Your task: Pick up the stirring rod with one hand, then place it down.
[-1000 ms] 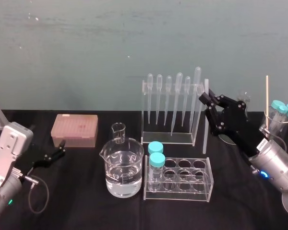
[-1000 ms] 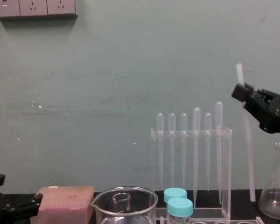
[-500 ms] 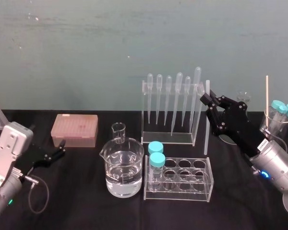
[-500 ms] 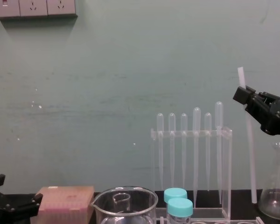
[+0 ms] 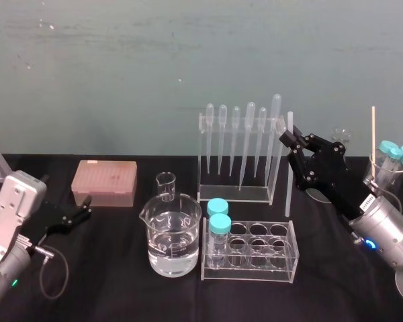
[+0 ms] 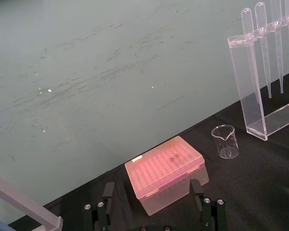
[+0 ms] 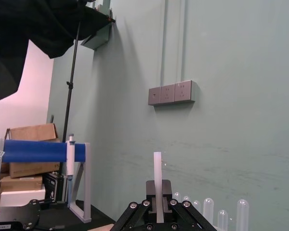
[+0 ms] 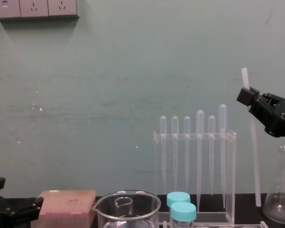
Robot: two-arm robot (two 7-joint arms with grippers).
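While I watch the head view, the right gripper (image 5: 287, 139) sits raised just to the right of the pipette rack (image 5: 203, 154), clamped on the stirring rod (image 5: 287, 193). The rod stands nearly upright beside the rack's right wall, its top poking above the gripper and its lower end down near the black surface (image 5: 107, 282); I cannot tell whether that end touches. In front of the rack are a large beaker (image 5: 173, 236) with clear liquid, a small beaker (image 5: 165, 185) behind it, and a clear tube rack (image 5: 255, 253) holding two blue-capped vials (image 5: 219, 225). A pink tip box (image 5: 104, 182) lies to the left. The left gripper (image 5: 86, 207) is low at the left, near that box.

From the chest view, I see the rod (image 8: 254, 156) held close to its upper end, hanging between the pipette rack and a glass flask (image 8: 281, 202) at the right edge.

On the left wrist view, the left gripper's fingers (image 6: 108, 193) stand apart with nothing between them, the pink box just beyond and the small beaker farther off.

On the right wrist view, the rod (image 7: 157, 166) rises straight out from between the closed fingers (image 7: 150, 186), pinched at the middle of the jaws.
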